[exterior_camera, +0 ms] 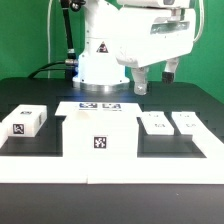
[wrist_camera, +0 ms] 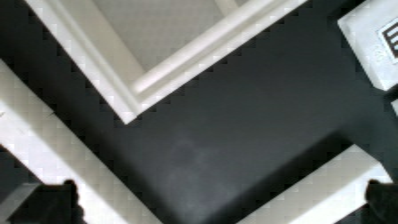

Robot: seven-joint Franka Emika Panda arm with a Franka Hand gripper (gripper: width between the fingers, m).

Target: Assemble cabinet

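Note:
The large white cabinet box (exterior_camera: 98, 135) with a square tag on its front stands at the table's front middle. One small white tagged block (exterior_camera: 27, 122) lies to the exterior view's left. Two more small blocks (exterior_camera: 156, 124) (exterior_camera: 186, 122) lie to the right. My gripper (exterior_camera: 155, 78) hangs open and empty above the two right blocks, touching nothing. In the wrist view my gripper (wrist_camera: 217, 205) is open over black table, with a fingertip (wrist_camera: 50, 200) at each side. A corner of a white rimmed part (wrist_camera: 169, 75) lies ahead, and a tag's edge (wrist_camera: 381, 40) shows beside it.
The marker board (exterior_camera: 100, 104) lies flat in front of the robot's white base (exterior_camera: 100, 65). The black table (exterior_camera: 160, 146) has a white frame lying on it (exterior_camera: 110, 172). A white strip (wrist_camera: 45, 135) crosses the wrist view beside one finger.

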